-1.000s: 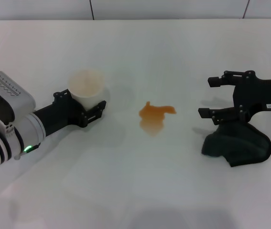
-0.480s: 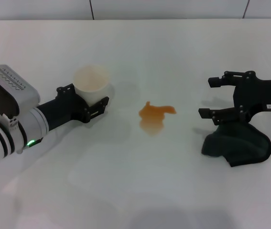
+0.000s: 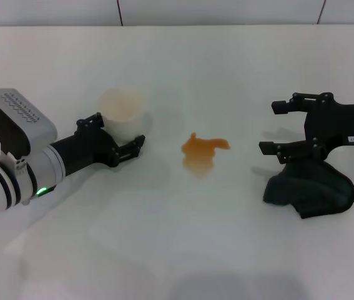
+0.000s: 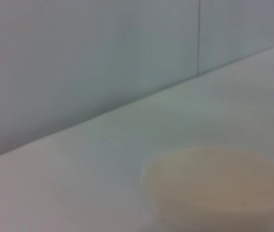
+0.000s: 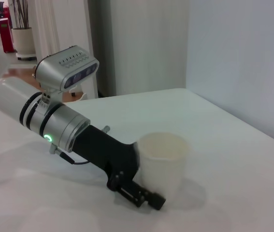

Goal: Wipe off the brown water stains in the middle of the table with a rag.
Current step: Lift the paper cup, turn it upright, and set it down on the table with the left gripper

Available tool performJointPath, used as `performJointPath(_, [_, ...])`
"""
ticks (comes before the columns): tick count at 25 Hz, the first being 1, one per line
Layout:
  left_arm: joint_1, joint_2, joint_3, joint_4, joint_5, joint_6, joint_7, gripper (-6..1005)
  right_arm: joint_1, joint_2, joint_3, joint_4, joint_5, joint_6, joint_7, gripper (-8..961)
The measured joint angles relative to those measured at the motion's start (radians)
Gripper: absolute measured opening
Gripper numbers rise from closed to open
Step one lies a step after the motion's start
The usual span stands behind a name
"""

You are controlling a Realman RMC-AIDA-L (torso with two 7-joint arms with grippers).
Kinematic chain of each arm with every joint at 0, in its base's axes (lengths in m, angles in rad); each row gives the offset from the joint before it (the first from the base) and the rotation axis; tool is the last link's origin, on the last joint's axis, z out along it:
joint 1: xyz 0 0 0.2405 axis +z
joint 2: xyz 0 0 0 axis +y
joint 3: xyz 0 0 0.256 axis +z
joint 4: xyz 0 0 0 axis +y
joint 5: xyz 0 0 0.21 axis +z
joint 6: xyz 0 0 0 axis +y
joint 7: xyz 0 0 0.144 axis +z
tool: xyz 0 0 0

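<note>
The brown water stains (image 3: pixel 203 152) lie as one orange-brown blotch in the middle of the white table (image 3: pixel 177 250). The dark rag (image 3: pixel 311 190) lies in a lump on the table at the right, under the right arm. My right gripper (image 3: pixel 276 127) is open and empty just above the rag's far edge, pointing at the stain. My left gripper (image 3: pixel 117 130) is at the left, its fingers on either side of a white paper cup (image 3: pixel 122 109). The cup stands upright left of the stain. The cup also shows in the right wrist view (image 5: pixel 163 157) and the left wrist view (image 4: pixel 219 186).
A tiled wall (image 3: pixel 177 11) runs along the table's far edge. The left arm's grey and white wrist housing sits low over the table's left side. Bare tabletop lies between the stain and the front edge.
My left arm has carried the paper cup a little to the right, toward the stain. The right arm, the rag and the stain have not moved.
</note>
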Motion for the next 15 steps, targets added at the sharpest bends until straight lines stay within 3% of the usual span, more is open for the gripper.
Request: performJointPath(15, [0.008,-0.001,0.000,-0.001,0.002,0.003,0.003,845,-0.006,0.000,0.001,0.000,0.002,0.000,0.000,870])
